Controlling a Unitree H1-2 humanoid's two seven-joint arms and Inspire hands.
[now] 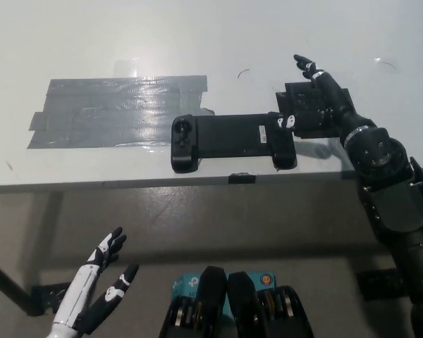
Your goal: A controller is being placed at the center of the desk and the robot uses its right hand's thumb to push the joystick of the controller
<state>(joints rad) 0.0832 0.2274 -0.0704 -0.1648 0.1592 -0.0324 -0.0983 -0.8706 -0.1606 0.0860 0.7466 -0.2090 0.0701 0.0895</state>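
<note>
A black controller [230, 140] lies flat near the desk's front edge, about mid-desk, with round joysticks at its left end [182, 129] and right end [275, 124]. My black right hand [320, 98] reaches in from the right over the desk, fingers spread and open. Its thumb tip sits near the controller's right end; I cannot tell whether it touches. My white left hand [99, 285] rests open below the desk at the lower left.
A wide patch of grey tape [116, 111] covers the white desk [197, 42] left of the controller. A black taped square [307, 109] lies under my right hand. The desk's front edge [162, 184] runs just below the controller.
</note>
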